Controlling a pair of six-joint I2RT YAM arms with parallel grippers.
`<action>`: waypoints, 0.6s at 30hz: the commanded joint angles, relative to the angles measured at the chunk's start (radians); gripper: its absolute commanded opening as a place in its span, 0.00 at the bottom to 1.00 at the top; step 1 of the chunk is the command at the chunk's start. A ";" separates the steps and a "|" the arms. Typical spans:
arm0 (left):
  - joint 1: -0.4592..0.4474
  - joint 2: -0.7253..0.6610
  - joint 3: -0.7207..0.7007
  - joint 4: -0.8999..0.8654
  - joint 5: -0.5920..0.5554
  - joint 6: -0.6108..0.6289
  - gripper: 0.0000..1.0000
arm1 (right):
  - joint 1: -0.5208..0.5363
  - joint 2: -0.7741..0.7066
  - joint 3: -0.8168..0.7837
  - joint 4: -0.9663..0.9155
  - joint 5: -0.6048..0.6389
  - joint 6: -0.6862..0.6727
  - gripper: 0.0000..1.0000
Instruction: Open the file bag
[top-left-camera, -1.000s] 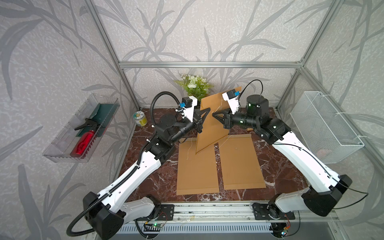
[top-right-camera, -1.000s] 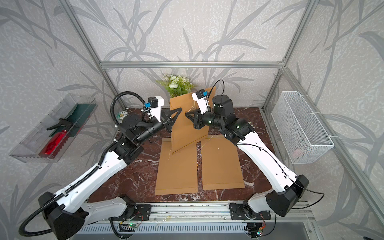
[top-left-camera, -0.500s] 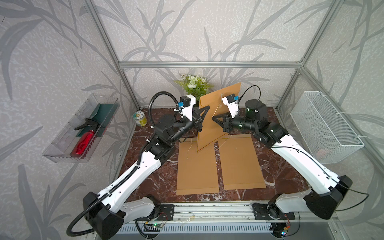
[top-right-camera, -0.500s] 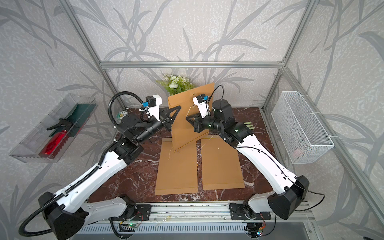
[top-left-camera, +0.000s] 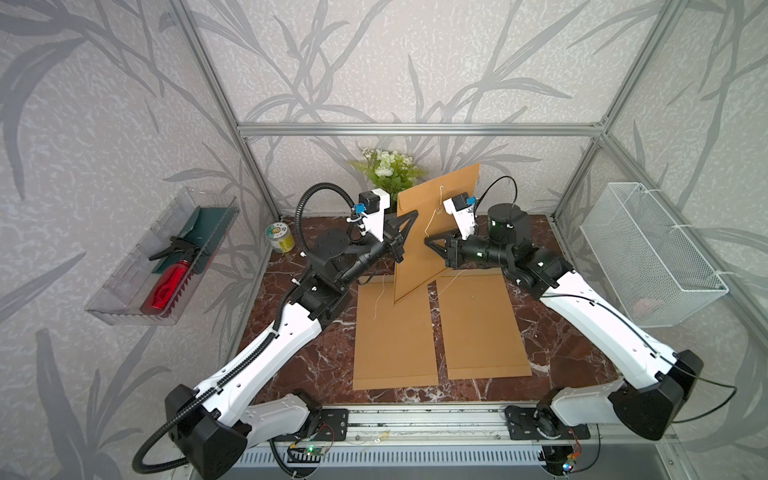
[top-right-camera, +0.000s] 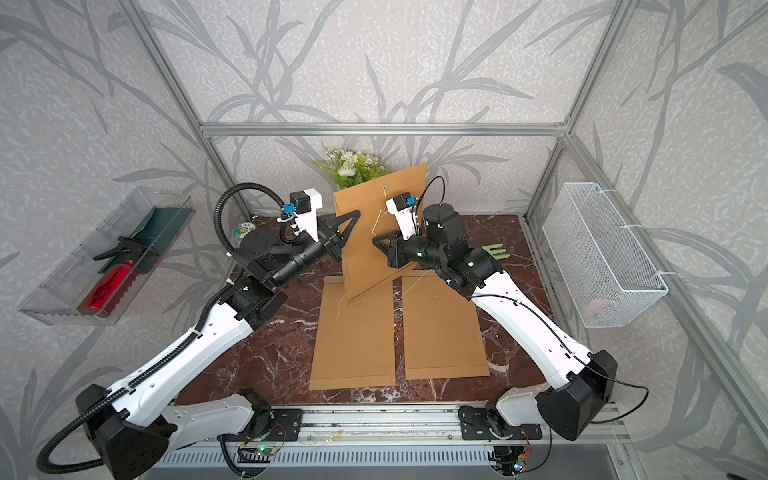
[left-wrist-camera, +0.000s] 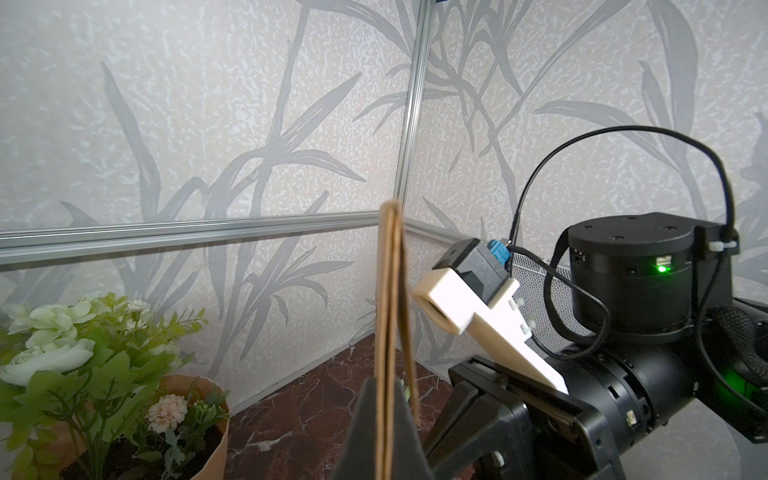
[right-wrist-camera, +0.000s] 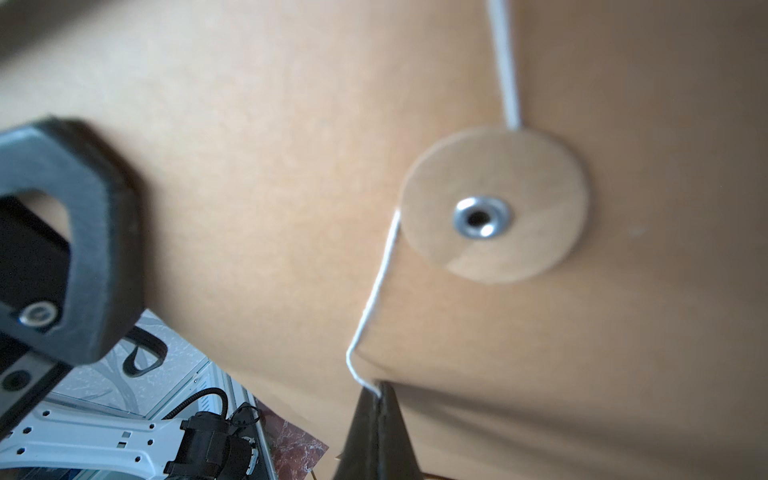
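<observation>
At centre: brown file bag upright, white string down its face.

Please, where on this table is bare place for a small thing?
Bare marble lies between the left arm and the left flat bag, and between the right flat bag and the right arm. The back middle is crowded: the left claw grips the raised file bag, the right claw pinches its string.

Grey leaf-patterned walls; aluminium frame; dark red marble tabletop; soft light.
</observation>
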 joint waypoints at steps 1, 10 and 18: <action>0.000 -0.032 0.016 0.014 -0.019 0.021 0.00 | 0.007 -0.035 -0.015 0.020 0.018 -0.003 0.00; 0.002 -0.030 0.025 0.014 -0.019 0.026 0.00 | 0.005 -0.029 -0.030 0.012 0.031 -0.007 0.00; 0.003 -0.037 0.030 0.017 -0.022 0.023 0.00 | 0.005 -0.032 -0.045 0.016 0.038 -0.007 0.00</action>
